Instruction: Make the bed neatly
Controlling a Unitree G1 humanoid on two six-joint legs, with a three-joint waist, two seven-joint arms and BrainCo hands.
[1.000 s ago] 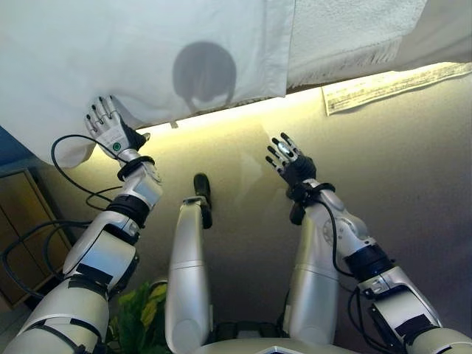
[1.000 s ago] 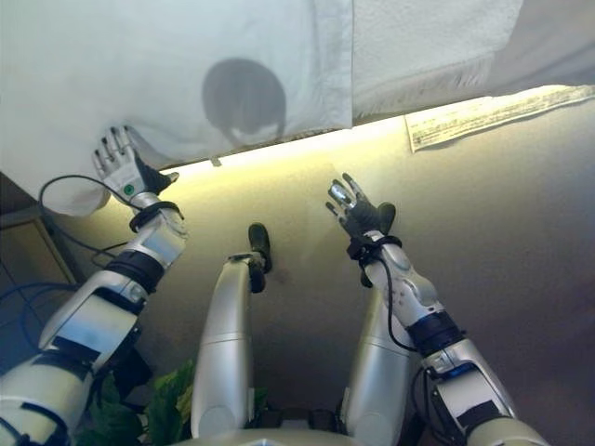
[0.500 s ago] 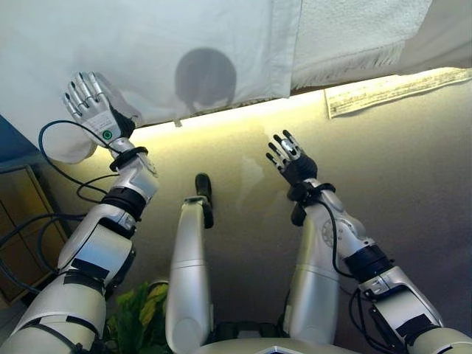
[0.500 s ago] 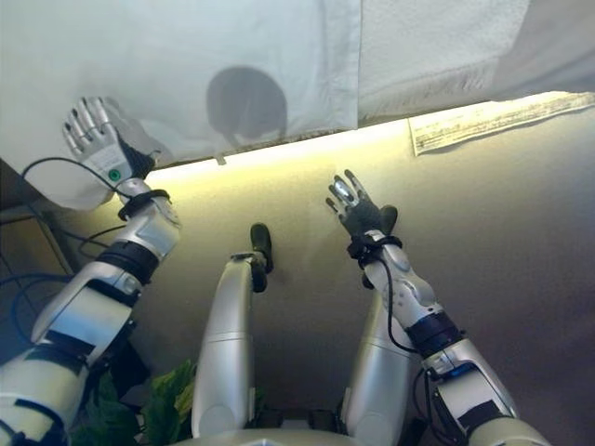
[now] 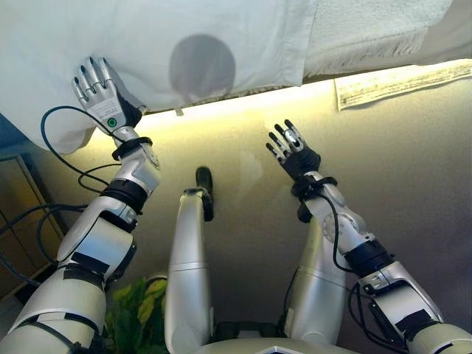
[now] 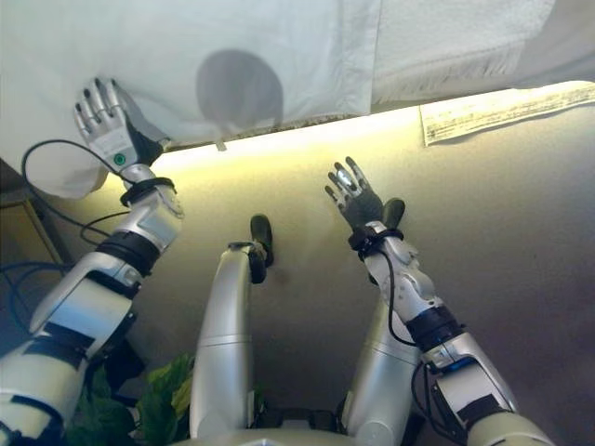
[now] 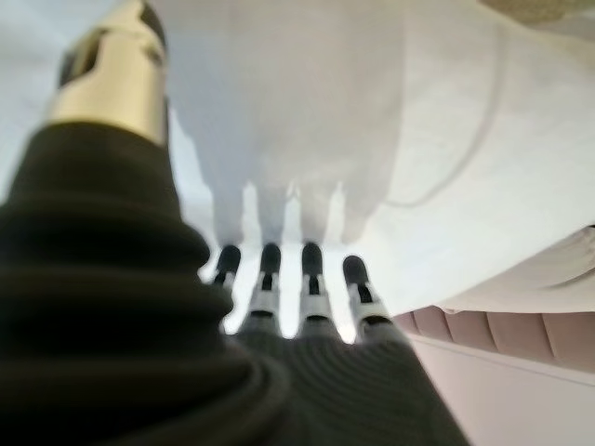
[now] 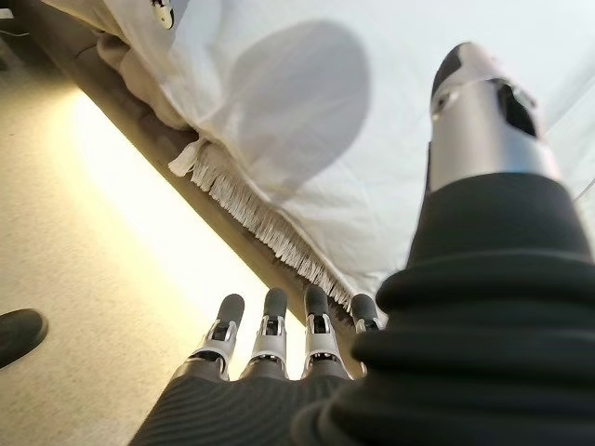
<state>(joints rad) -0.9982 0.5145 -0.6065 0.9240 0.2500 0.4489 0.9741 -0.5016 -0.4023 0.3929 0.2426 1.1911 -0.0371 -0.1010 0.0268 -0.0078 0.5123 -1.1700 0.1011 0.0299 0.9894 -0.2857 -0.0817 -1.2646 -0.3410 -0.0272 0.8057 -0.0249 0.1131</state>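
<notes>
A: At ten o'clock in the head view, the left hand lies flat on the sheet, fingers straight, gripping nothing. The right hand, at two o'clock, hangs splayed over bare carpet.

B: I'd curl those left fingers on the sheet's hem, just below them, then pull evenly.

A: Room?

B: Carpet is open toward three o'clock; a cabinet crowds eight o'clock.
</notes>
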